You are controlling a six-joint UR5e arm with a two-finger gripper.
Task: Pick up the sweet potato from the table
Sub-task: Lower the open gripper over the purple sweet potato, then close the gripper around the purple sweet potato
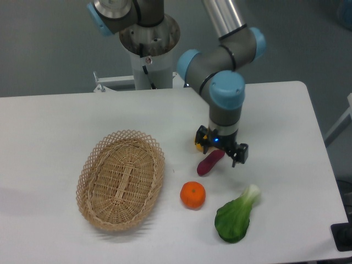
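Note:
The sweet potato (209,164) is a small reddish-purple tuber lying at a slant on the white table (55,121), right of centre. My gripper (221,154) points straight down over its upper right end. The black fingers stand wide apart, one on each side of that end, so the gripper is open. I cannot tell whether the fingertips touch the table. The tuber's top end is hidden under the gripper.
A round orange (193,194) lies just below-left of the sweet potato. A green bok choy (235,216) lies at the front right. An oval wicker basket (121,179) stands to the left. A small yellow patch (198,144) shows behind the left finger.

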